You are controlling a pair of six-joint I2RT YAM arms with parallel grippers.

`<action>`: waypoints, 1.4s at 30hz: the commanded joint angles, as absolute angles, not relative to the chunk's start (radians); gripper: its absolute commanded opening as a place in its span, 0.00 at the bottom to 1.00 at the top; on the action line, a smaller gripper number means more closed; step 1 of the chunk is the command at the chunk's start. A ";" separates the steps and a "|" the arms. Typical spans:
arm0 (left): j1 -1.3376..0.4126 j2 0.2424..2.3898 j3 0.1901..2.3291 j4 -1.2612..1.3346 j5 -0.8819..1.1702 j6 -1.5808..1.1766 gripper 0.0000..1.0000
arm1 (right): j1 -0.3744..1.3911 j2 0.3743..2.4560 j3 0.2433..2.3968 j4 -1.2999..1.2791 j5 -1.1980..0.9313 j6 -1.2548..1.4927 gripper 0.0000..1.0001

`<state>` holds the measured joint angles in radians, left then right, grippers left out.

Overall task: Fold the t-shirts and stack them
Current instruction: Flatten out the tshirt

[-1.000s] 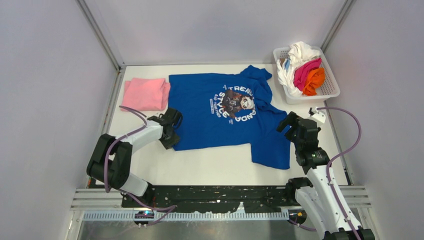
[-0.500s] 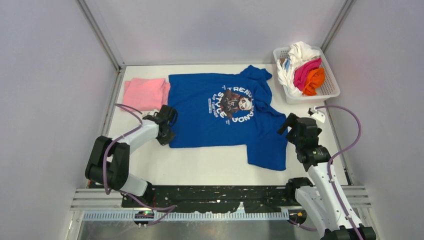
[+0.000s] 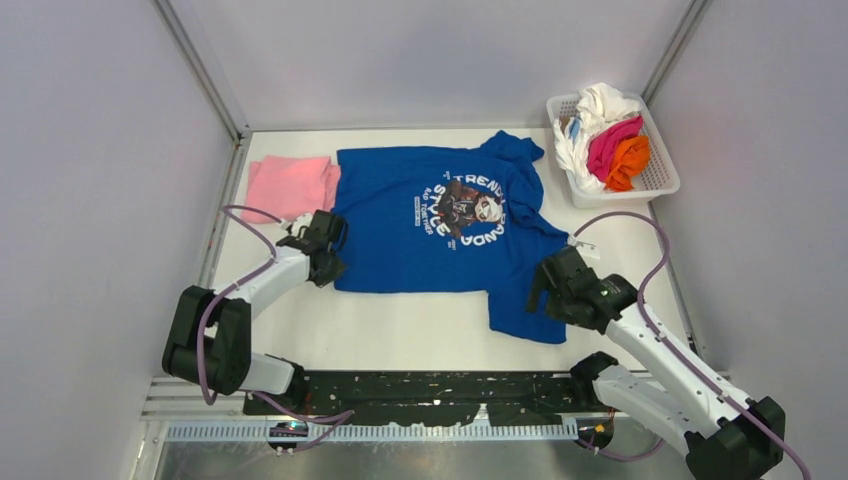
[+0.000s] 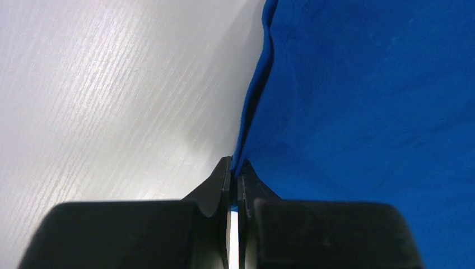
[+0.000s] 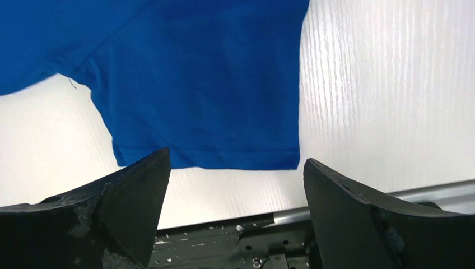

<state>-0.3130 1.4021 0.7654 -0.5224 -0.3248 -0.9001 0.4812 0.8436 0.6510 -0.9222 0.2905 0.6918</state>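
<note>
The royal blue t-shirt with white lettering and a dark face print lies spread flat on the table, one sleeve reaching toward the near right. My left gripper is shut on the shirt's left edge; in the left wrist view the blue cloth sits pinched between the closed fingers. My right gripper is open above the near-right sleeve, its fingers spread wide and empty. A folded light pink t-shirt lies at the far left. White, magenta and orange tees fill the basket.
The white mesh basket stands at the far right corner. The black rail runs along the near table edge, also seen below the sleeve in the right wrist view. Grey walls enclose the table on three sides.
My left gripper has drawn the shirt's left edge further left and away. My right arm has swung left and back, over the near-right sleeve.
</note>
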 commanded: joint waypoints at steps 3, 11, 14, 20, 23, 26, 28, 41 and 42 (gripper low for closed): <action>-0.310 1.377 0.749 -0.456 -0.296 -0.874 0.00 | 0.513 0.811 0.618 -1.008 0.308 0.808 0.97; -0.310 1.368 0.740 -0.462 -0.292 -0.861 0.00 | 0.512 0.912 0.535 -0.841 0.306 0.873 0.98; -0.310 1.368 0.739 -0.460 -0.292 -0.855 0.00 | 0.513 0.919 0.502 -0.831 0.312 0.894 0.93; -0.310 1.382 0.744 -0.459 -0.284 -0.852 0.00 | 0.511 0.871 0.445 -0.798 0.306 0.940 0.86; -0.310 1.381 0.747 -0.460 -0.283 -0.849 0.00 | 0.506 0.856 0.435 -0.793 0.336 0.950 0.84; -0.310 1.377 0.745 -0.463 -0.291 -0.847 0.00 | 0.489 0.859 0.417 -0.761 0.331 0.943 0.80; -0.310 1.372 0.744 -0.467 -0.300 -0.847 0.00 | 0.480 0.866 0.408 -0.743 0.315 0.937 0.77; -0.310 1.368 0.756 -0.482 -0.319 -0.846 0.00 | 0.479 0.873 0.406 -0.714 0.240 0.882 0.54; -0.310 1.368 0.755 -0.482 -0.319 -0.846 0.00 | 0.479 0.877 0.407 -0.711 0.242 0.881 0.52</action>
